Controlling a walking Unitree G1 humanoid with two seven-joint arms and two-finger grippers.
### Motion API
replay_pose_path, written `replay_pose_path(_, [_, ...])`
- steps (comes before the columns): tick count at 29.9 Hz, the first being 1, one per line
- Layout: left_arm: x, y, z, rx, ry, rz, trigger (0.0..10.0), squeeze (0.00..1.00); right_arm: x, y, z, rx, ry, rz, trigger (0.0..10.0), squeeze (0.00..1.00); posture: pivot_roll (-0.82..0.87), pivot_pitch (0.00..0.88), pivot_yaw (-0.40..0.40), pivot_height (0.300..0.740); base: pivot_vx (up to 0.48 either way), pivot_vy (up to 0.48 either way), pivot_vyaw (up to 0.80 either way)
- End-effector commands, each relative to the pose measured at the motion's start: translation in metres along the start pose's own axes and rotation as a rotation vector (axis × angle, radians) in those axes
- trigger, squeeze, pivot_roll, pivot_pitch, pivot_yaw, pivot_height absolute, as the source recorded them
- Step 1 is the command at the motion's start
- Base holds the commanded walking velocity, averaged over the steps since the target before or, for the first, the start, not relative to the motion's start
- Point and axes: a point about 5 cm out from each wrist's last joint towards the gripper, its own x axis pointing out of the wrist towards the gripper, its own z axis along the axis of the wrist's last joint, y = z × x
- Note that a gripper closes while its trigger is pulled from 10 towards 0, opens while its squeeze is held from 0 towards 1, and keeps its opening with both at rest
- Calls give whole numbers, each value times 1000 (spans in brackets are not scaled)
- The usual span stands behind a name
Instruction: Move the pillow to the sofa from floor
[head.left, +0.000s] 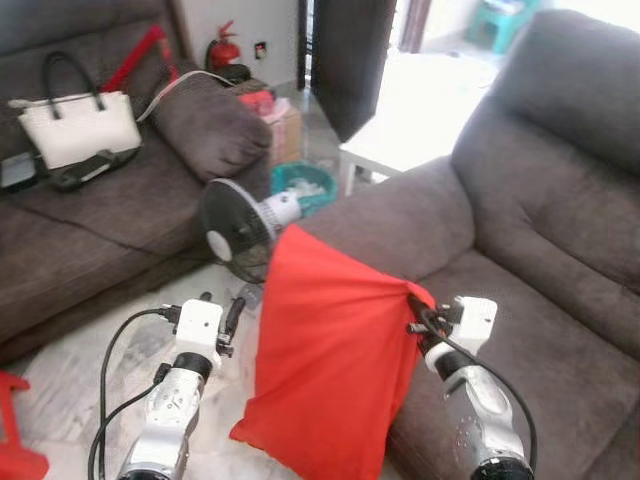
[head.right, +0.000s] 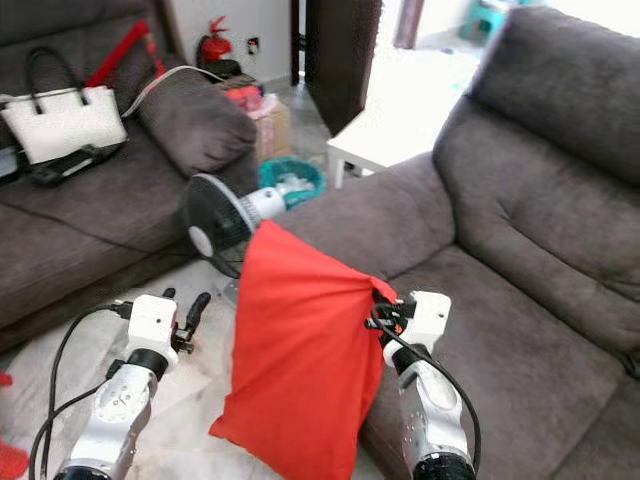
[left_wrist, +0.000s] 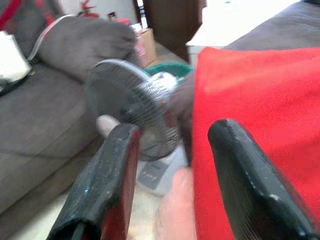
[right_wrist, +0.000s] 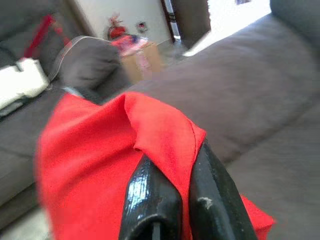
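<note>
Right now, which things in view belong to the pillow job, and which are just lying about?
Job:
red pillow, pinched at a corner by right gripper
grey sofa beside it
left gripper, open, holding nothing

Lying about:
fan
white handbag
fire extinguisher
white table

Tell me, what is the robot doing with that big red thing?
It is carrying a red pillow. The right gripper has its fingers pinched on one corner, so the pillow hangs beside the grey sofa, its lower end near the floor. The left gripper is open and holds nothing, hovering beside the pillow near a small fan.
</note>
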Motion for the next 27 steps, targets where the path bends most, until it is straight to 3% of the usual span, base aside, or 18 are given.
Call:
replay_pose_path(1, [-1, 0, -2, 14, 5, -8, 10000, 0, 8, -1, 29, -30, -136, -3, 10000, 0, 139, 2, -48, 740, 0, -480, -800])
replay_pose_path(27, [-2, -1, -4, 30, 7, -24, 10000, 0, 2, -15, 26, -50, -112, -61, 10000, 0, 141, 12, -47, 740, 0, -22, -800])
